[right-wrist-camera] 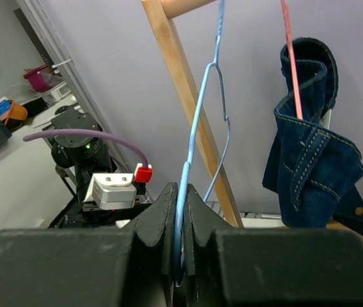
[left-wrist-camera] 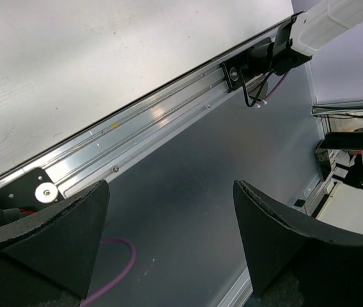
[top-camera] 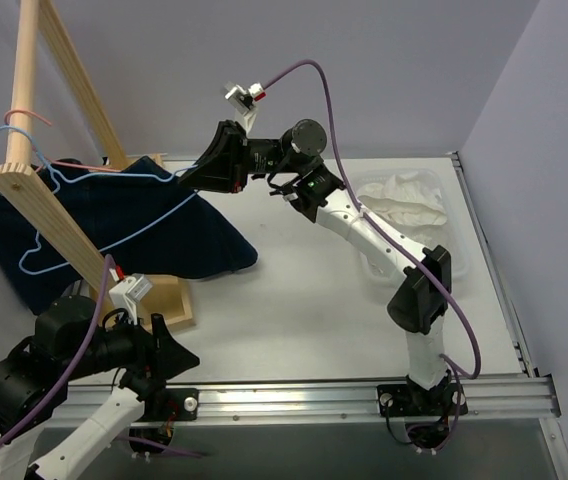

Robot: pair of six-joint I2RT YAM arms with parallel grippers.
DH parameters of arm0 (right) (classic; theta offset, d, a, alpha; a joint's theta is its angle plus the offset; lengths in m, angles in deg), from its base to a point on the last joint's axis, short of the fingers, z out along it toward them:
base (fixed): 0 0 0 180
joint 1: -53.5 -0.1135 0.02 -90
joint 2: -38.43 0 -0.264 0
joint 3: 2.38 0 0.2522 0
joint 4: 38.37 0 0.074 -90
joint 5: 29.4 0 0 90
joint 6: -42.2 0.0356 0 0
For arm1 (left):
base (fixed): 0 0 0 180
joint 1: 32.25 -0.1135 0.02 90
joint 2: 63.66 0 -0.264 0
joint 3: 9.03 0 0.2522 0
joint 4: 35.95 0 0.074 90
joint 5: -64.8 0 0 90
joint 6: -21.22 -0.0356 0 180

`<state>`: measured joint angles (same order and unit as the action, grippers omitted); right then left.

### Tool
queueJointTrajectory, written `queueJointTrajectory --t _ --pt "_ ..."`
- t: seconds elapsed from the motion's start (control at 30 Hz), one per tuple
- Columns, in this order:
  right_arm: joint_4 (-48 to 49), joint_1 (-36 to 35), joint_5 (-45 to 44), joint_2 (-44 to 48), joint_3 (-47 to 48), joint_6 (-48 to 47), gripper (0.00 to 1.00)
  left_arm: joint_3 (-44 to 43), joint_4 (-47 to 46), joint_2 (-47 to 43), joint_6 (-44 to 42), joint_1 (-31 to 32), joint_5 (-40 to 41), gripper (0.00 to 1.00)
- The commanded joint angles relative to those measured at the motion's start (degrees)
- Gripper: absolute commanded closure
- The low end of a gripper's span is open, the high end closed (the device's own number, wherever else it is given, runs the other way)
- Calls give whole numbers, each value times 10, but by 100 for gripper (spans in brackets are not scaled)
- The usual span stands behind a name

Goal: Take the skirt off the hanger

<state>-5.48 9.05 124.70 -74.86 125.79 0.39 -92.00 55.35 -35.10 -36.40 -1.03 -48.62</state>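
Observation:
The light-blue wire hanger [top-camera: 124, 235] hangs by its hook from the wooden rack's rod and carries nothing. My right gripper [top-camera: 186, 180] is shut on one corner of it. In the right wrist view the blue wire [right-wrist-camera: 197, 121] runs up out of the closed jaws of that gripper [right-wrist-camera: 181, 211]. The white skirt [top-camera: 404, 200] lies as a crumpled heap in a pale bin [top-camera: 369, 265] at the back right, apart from the hanger. My left gripper [top-camera: 179, 360] is open and empty low at the front left. Its fingers [left-wrist-camera: 66, 236] stand wide apart above the rail [left-wrist-camera: 137, 128].
A wooden rack [top-camera: 49, 205] with a base block [top-camera: 169, 300] stands at the left. A pink wire hanger [top-camera: 24, 112] on it holds a dark navy denim garment [top-camera: 164, 235], also in the right wrist view [right-wrist-camera: 312, 160]. Walls close off the back and right.

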Motion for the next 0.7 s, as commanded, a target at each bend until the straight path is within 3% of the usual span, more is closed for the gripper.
queueJointTrajectory --t 0.0,0.23,0.37,0.4,0.43,0.6,0.67 --pt "-14 -14 14 66 -28 -28 100 -2 10 10 -9 -6 -9 13" --pt "-90 -34 2 88 -53 -83 100 8 -12 26 -19 -5 -18 13" --pt "-209 -49 -32 102 -55 -156 81 16 -20 29 -24 -5 -29 13" --pt "-222 -51 -48 105 -59 -163 76 18 -20 30 -28 -5 -29 13" --pt "-230 -55 -55 112 -62 -170 64 20 -20 31 -30 -5 -29 13" --pt "-278 -59 -99 127 -75 -197 38 26 -29 37 -38 -5 -36 13" --pt "-297 -59 -112 134 -77 -208 24 31 -33 36 -37 -5 -36 13"
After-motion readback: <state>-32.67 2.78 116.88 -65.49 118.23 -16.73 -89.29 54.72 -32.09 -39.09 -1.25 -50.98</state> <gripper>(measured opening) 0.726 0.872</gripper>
